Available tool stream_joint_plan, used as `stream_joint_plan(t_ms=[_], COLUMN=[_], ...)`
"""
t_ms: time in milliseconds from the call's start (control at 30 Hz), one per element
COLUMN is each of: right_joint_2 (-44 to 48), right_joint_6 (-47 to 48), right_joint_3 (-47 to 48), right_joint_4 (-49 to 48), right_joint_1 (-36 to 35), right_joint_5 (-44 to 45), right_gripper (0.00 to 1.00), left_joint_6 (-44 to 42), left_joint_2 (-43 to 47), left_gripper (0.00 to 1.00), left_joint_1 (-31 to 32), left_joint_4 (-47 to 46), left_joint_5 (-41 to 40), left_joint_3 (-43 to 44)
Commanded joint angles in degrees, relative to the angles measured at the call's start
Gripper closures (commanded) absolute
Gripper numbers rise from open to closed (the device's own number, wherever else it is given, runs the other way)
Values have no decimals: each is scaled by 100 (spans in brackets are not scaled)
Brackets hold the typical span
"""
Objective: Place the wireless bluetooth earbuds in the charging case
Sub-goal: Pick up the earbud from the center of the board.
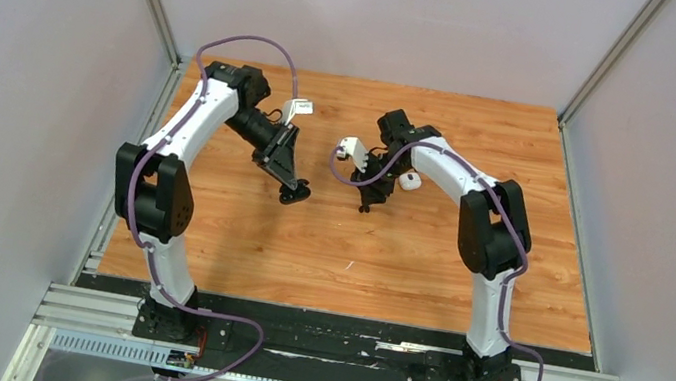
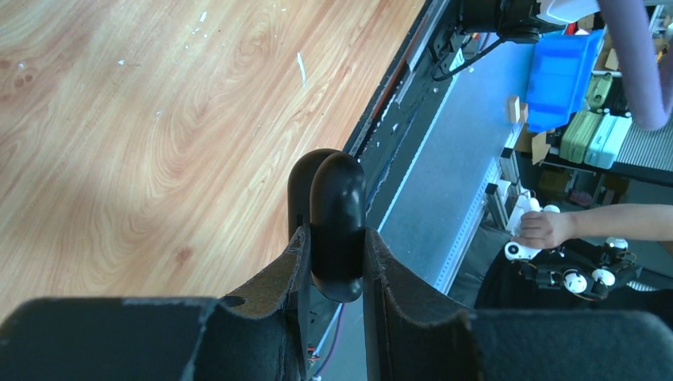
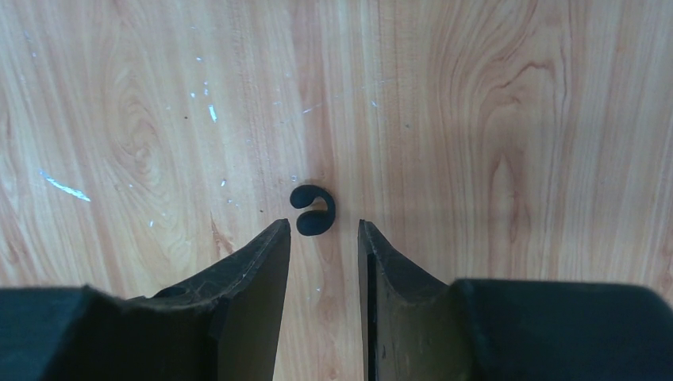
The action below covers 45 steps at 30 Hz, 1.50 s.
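So the top camera shows both arms bent in over the middle of the wooden table (image 1: 424, 264). The left gripper (image 1: 294, 191) and right gripper (image 1: 368, 201) sit near each other but apart, and both are well off the side walls (image 1: 43, 106), with open wood toward the near edge. From up there the small stuff is too tiny to make out.

The right wrist camera fills that in. There's a black earbud (image 3: 312, 209), curled like a C, lying on the wood just past the fingertips and lined up with the gap. The right jaws are narrowly parted with nothing between them, not touching it. Around it is plain wood with a few white flecks (image 3: 213, 113).

The left wrist camera shows the left jaws clamped on a rounded black case (image 2: 337, 190) that pokes out past the tips. Behind it runs the table's black edge rail (image 2: 413, 63), and beyond that a blue bin (image 2: 559, 75) and a person's hand (image 2: 544, 228).
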State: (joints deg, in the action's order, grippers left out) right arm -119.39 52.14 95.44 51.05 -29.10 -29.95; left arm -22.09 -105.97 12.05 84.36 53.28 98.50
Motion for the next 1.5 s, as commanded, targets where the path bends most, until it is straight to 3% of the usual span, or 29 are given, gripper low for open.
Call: stream_joint_plan(t_ms=[0, 633, 1467], right_joint_2=[-149, -484, -362], right_joint_6=[61, 335, 451], right_joint_3=[321, 311, -58], right_joint_4=[45, 26, 156], right_joint_1=[1, 1, -157], right_joint_5=[222, 403, -76], right_gripper=[64, 64, 66], left_joint_6=[-86, -15, 11], left_joint_2=[273, 319, 380], left_gripper=[100, 100, 100], left_joint_1=[-68, -151, -151], left_joint_4=[77, -41, -71], left_joint_5=[-7, 48, 85], left_joint_3=[50, -90, -217])
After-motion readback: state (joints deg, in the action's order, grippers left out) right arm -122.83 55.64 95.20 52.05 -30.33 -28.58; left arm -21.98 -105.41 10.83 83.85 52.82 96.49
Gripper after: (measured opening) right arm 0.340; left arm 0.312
